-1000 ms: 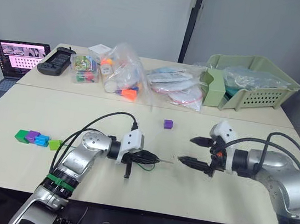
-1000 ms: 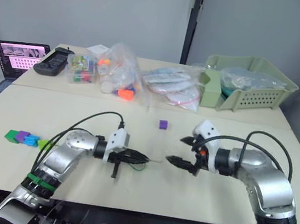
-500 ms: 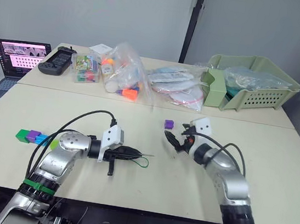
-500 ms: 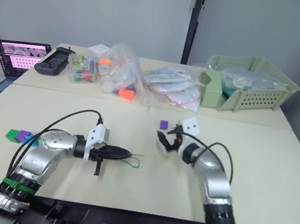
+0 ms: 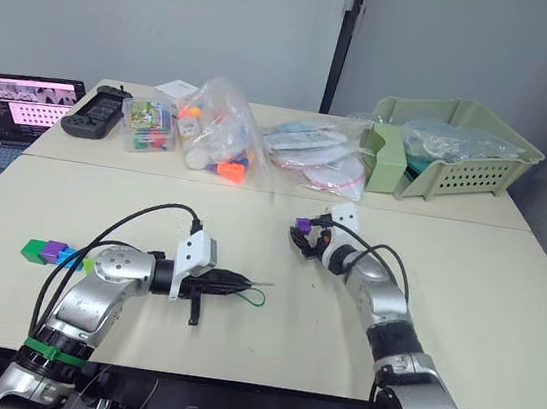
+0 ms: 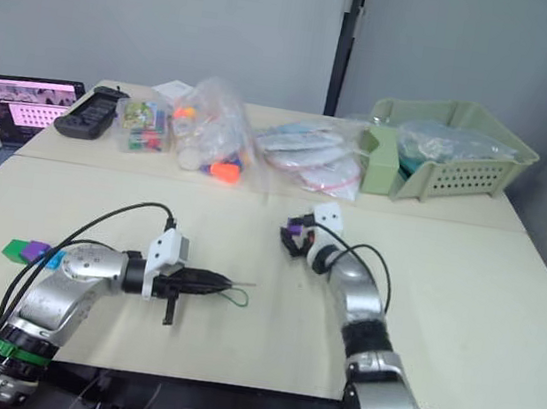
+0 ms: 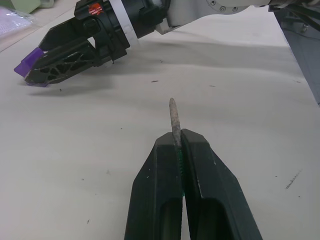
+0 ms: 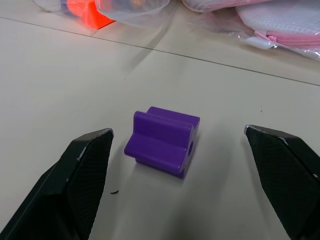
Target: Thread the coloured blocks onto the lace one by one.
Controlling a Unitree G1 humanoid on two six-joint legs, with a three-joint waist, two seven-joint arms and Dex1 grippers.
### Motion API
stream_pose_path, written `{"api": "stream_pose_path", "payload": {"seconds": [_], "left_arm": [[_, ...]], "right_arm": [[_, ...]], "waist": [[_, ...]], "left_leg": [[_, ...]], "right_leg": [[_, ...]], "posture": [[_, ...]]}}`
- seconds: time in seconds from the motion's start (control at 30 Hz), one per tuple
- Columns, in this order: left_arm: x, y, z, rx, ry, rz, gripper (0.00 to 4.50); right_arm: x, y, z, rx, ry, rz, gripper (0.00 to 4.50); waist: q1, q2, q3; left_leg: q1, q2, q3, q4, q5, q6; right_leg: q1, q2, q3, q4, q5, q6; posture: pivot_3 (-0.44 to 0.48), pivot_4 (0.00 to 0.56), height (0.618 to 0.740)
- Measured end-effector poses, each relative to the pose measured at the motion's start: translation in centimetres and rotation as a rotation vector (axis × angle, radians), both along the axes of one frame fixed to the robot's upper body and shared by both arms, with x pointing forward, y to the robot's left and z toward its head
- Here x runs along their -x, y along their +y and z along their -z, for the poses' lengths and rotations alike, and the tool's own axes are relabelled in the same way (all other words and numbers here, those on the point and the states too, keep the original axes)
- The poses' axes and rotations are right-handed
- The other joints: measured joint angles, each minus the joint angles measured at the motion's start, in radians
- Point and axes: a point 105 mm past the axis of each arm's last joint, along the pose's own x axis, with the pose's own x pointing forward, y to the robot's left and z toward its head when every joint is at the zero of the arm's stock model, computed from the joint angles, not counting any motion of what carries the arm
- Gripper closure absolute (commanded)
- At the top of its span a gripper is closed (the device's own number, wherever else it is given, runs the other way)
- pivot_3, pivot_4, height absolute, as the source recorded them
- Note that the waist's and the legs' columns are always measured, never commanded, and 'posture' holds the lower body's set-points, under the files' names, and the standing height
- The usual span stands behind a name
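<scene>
On the cream table (image 5: 235, 341), the right gripper (image 8: 187, 165) rests with fingers spread wide around a purple block (image 8: 162, 141). The left gripper (image 7: 181, 150) is clamped on the green lace (image 5: 257, 297), its pale tip (image 7: 174, 120) jutting forward. No writing is legible; the laptop (image 5: 25, 101) screen perhaps shows camera feeds.

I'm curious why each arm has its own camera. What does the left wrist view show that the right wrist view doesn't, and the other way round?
Left wrist view: the left gripper shut on the lace, whose pale stiff tip pokes out ahead, and the right gripper seen from the side.

Right wrist view: the hole in the side of the purple block and the groove on its top, plus a bagged orange toy and a pink pouch behind.

Both: the purple block resting on the table between the right gripper's open fingers.
</scene>
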Motion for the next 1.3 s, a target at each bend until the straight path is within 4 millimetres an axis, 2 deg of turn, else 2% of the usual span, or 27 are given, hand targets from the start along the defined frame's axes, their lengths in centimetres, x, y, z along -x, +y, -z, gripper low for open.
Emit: {"api": "stream_pose_path", "payload": {"seconds": [0.07, 0.1, 0.23, 0.37, 0.4, 0.57, 0.7, 0.83, 0.9, 1.0, 1.07, 1.2, 1.3], "left_arm": [[0.0, 0.0, -0.1, 0.0, -0.003, -0.002, 4.5], [0.0, 0.0, -0.1, 0.0, -0.005, -0.002, 4.5], [0.0, 0.0, -0.1, 0.0, -0.007, -0.001, 4.5], [0.0, -0.1, -0.2, 0.001, -0.01, 0.003, 4.5], [-0.1, -0.1, -0.2, 0.001, -0.01, 0.003, 4.5], [-0.4, -0.6, -0.2, 0.016, -0.004, 0.021, 4.5], [-0.8, -2.1, -0.8, 0.044, -0.025, 0.077, 4.5], [-0.8, -3.5, -0.5, 0.064, -0.006, 0.128, 4.5], [-0.7, -4.3, -0.5, 0.074, -0.007, 0.166, 4.5], [-1.0, -5.0, -0.3, 0.081, 0.008, 0.203, 4.5], [-1.1, -5.2, 0.0, 0.07, 0.016, 0.218, 4.5], [-1.1, -6.1, 0.4, 0.063, 0.03, 0.282, 4.5], [-1.2, -6.1, 0.7, 0.044, 0.037, 0.302, 4.5]], "right_arm": [[-0.3, -0.2, 0.3, -0.01, 0.009, 0.025, 0.06], [-0.5, -0.5, 0.5, -0.011, 0.013, 0.038, 0.57], [-0.5, -0.7, 0.8, -0.025, 0.013, 0.051, 1.93], [-0.4, -0.5, 0.7, -0.035, 0.008, 0.036, 3.2], [-0.4, -0.5, 0.6, -0.038, 0.006, 0.035, 3.33], [0.6, -1.2, 0.6, -0.038, -0.025, 0.026, 3.33], [2.9, -3.1, 0.9, -0.017, -0.037, 0.048, 3.33], [5.8, -4.2, 1.2, -0.02, -0.015, 0.072, 3.33], [8.1, -4.8, 1.0, -0.02, -0.02, 0.09, 3.33], [11.8, -5.7, 2.0, -0.022, 0.03, 0.147, 3.33], [13.4, -5.8, 2.6, -0.032, 0.075, 0.175, 3.33], [15.8, -5.6, 2.2, -0.012, 0.089, 0.201, 3.33], [16.6, -5.7, 2.8, -0.01, 0.123, 0.232, 3.33]], "waist": [[-0.001, 0.0, 0.0], [-0.001, 0.0, 0.0], [-0.005, 0.0, 0.0], [-0.006, 0.0, 0.0], [-0.005, 0.0, 0.0], [-0.001, 0.0, 0.0], [0.005, 0.0, 0.0], [-0.002, 0.001, 0.0], [0.001, 0.001, 0.0], [0.007, 0.001, 0.0], [0.004, 0.001, 0.0], [0.003, 0.001, 0.0], [0.004, 0.001, 0.0]], "left_leg": [[0.0, 0.0, 0.0, 0.0, 0.0, 0.0], [0.0, 0.0, 0.0, 0.0, 0.0, 0.0], [0.0, 0.0, 0.0, -0.001, 0.0, 0.0], [0.0, 0.0, 0.0, -0.001, 0.0, 0.0], [0.0, 0.0, 0.0, -0.001, 0.0, 0.0], [0.0, 0.0, -0.001, -0.001, 0.0, 0.0], [-0.001, -0.001, -0.001, -0.001, 0.0, 0.0], [-0.001, 0.0, -0.001, -0.001, 0.0, 0.0], [-0.001, 0.0, -0.001, -0.001, 0.0, 0.0], [-0.001, -0.001, -0.001, 0.0, 0.0, 0.0], [-0.001, 0.0, 0.0, 0.001, 0.0, 0.0], [-0.001, 0.0, 0.0, 0.001, 0.001, 0.0], [-0.001, 0.0, 0.0, 0.001, 0.001, 0.0]], "right_leg": [[0.0, 0.0, 0.0, 0.0, 0.0, 0.0], [0.0, 0.0, 0.0, 0.0, 0.0, 0.0], [0.0, 0.0, 0.0, 0.0, 0.0, 0.0], [0.0, 0.0, 0.0, 0.0, 0.0, 0.0], [0.0, 0.0, 0.0, 0.0, 0.0, 0.0], [0.0, -0.001, 0.0, 0.0, 0.0, 0.0], [0.0, -0.001, 0.0, -0.001, 0.0, 0.0], [-0.001, 0.0, 0.001, -0.001, 0.0, 0.0], [0.0, 0.0, 0.0, -0.001, 0.0, 0.0], [0.0, 0.0, 0.0, -0.002, 0.0, 0.0], [0.001, 0.0, 0.001, -0.003, 0.0, 0.001], [0.002, 0.001, 0.001, -0.007, -0.001, 0.001], [0.002, 0.001, 0.001, -0.007, -0.001, 0.001]], "posture": [[0.0, 0.15, 0.733], [0.0, 0.15, 0.733], [0.0, 0.15, 0.733], [0.0, 0.15, 0.733], [0.0, 0.15, 0.733], [0.0, 0.15, 0.733], [0.0, 0.15, 0.733], [0.0, 0.15, 0.733], [0.0, 0.15, 0.733], [0.0, 0.15, 0.733], [0.0, 0.15, 0.733], [0.0, 0.15, 0.733], [0.0, 0.15, 0.733]]}}
